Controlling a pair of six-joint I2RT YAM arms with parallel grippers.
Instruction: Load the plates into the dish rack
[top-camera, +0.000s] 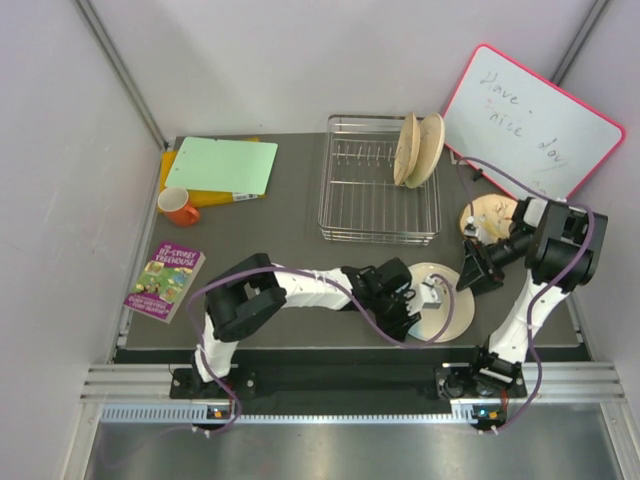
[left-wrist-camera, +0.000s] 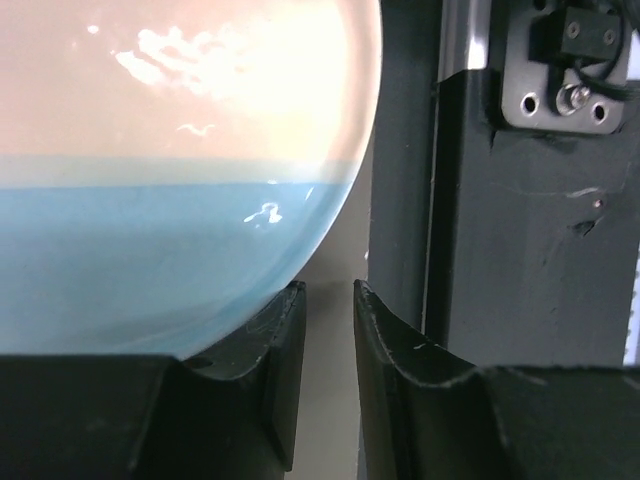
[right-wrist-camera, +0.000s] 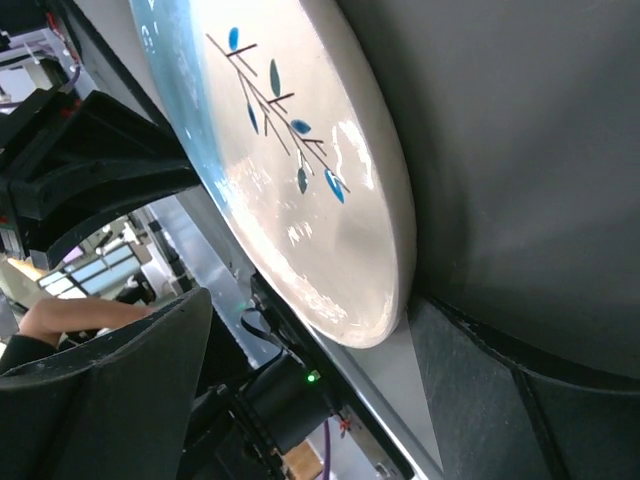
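Note:
The light blue and cream plate (top-camera: 450, 300) lies near the table's front edge; it also shows in the left wrist view (left-wrist-camera: 170, 170) and, with its blue sprig, in the right wrist view (right-wrist-camera: 300, 150). My left gripper (top-camera: 418, 300) (left-wrist-camera: 330, 290) is at the plate's left rim, its jaws a narrow gap apart with nothing between them; the rim sits over one finger (left-wrist-camera: 270, 340). My right gripper (top-camera: 475, 270) (right-wrist-camera: 310, 300) is wide open, with the plate's edge between its fingers. Two plates (top-camera: 418, 150) stand in the dish rack (top-camera: 378, 215). A peach plate (top-camera: 487, 213) lies under the right arm.
A pink-framed whiteboard (top-camera: 535, 120) leans at the back right. An orange mug (top-camera: 178, 207), a green board (top-camera: 222, 165) on a yellow one, and a book (top-camera: 165, 280) are at the left. The table's front rail (top-camera: 350, 380) runs just below the plate.

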